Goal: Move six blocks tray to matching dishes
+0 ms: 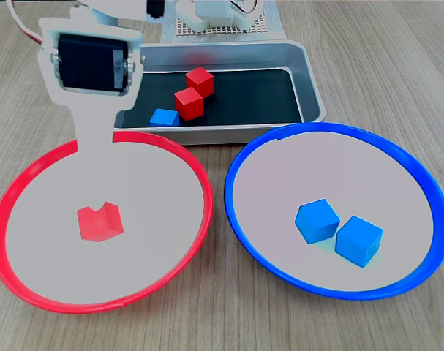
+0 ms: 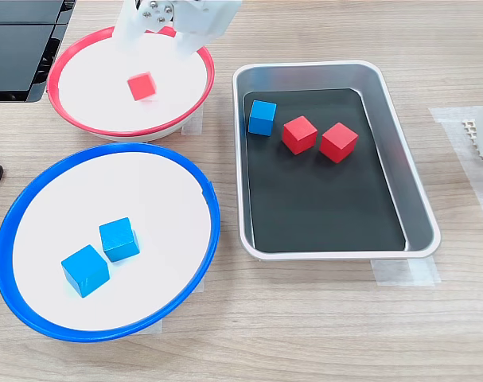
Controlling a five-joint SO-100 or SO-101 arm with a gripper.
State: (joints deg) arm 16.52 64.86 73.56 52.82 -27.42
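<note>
Hovering above the red-rimmed dish [image 1: 31,175], the gripper [image 1: 99,207] hangs just over one red block [image 1: 99,223] lying free inside. Two red blocks [image 1: 194,91] and a blue block [image 1: 164,118] sit in the tray [image 1: 309,80] behind that dish. Other fixed view: gripper [image 2: 157,44] fingers slightly parted above that red block [image 2: 142,85]; two blue blocks [image 2: 102,255] in the blue-rimmed dish [image 2: 18,207] beside it.

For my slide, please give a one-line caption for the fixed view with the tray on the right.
Open gripper above a red block in the red-rimmed dish; three blocks remain in the tray.
</note>
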